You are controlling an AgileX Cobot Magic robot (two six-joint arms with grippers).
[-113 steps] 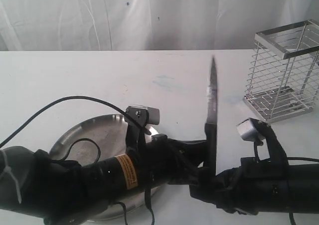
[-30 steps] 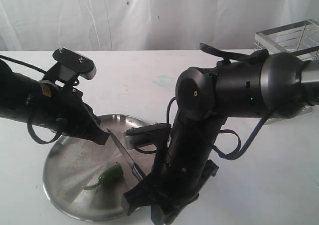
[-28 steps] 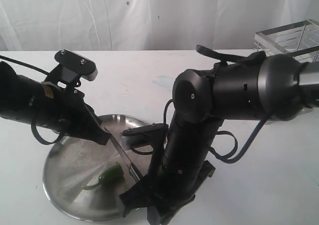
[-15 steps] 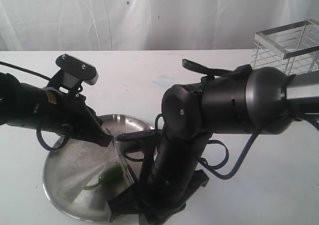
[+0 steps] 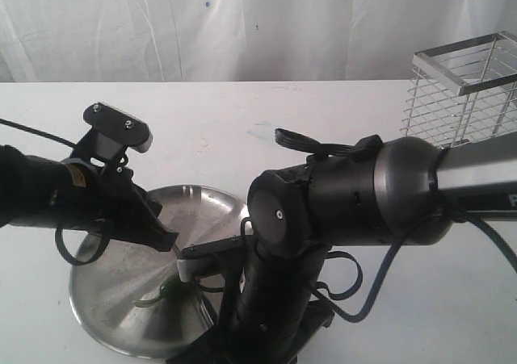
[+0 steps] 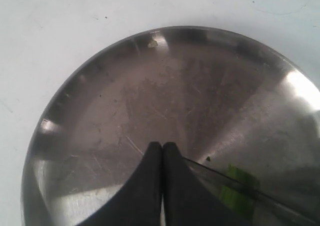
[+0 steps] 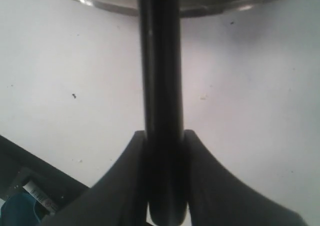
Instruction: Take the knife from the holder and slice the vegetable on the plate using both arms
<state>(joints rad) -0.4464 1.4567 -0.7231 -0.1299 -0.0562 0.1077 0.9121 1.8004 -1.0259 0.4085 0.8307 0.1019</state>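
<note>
Moved: right arm [image 5: 339, 211] has swung further left and lower than half a second ago and now covers more of the plate [image 5: 113, 291]; left arm [image 5: 48, 198] sits a bit lower too.
Right tool [image 7: 164, 138]: clamped on the knife [image 7: 160, 75], one finger on each side of the black handle.
Knife: handle points toward the plate rim; blade lies low across the plate and passes over the pepper [image 5: 168, 288].
Left tool [image 6: 162, 148]: fingers pressed together with nothing between them, tips over the plate, just beside the blade.
Pepper: on the plate's near side, mostly hidden by the right arm; cut or whole, can't tell.
Plate: on the worktop [image 5: 242, 114], front left.
Holder [image 5: 464, 81]: far right on the worktop, well apart from the plate.
</note>
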